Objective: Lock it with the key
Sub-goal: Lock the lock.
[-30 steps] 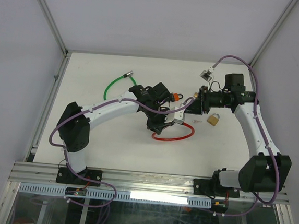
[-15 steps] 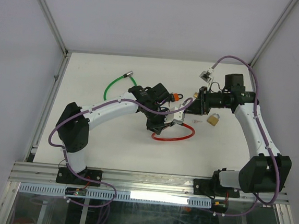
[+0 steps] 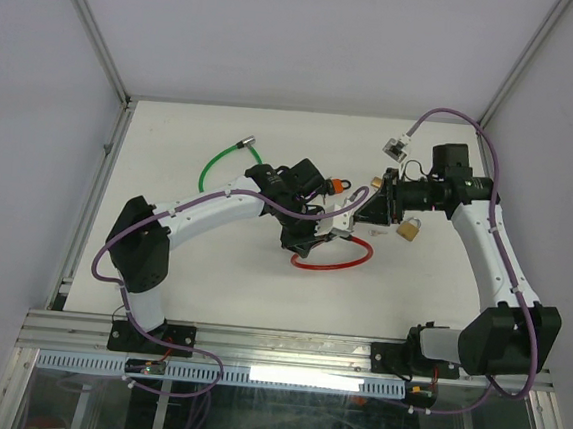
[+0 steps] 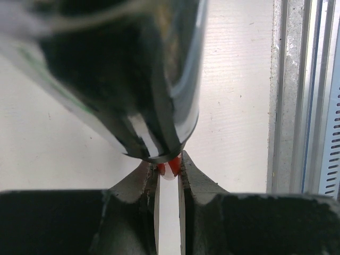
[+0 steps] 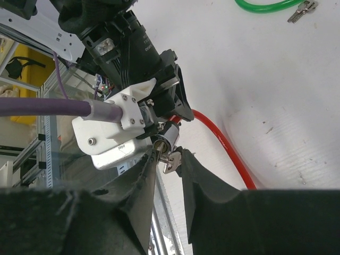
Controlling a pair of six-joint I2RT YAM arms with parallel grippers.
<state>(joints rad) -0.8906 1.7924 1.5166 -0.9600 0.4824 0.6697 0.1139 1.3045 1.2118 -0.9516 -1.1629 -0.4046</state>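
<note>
No text, brand, number or sign can be read in any of the views. One candidate is a tiny dark marking on the white plastic housing (image 5: 114, 141), just left of the key (image 5: 170, 158). It is too small and blurred to make out.

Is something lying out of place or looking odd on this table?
Nothing looks damaged or spilled. One small oddity: a brass padlock lies loose on the table beside the right arm, close to where the key meets the red cable lock.
</note>
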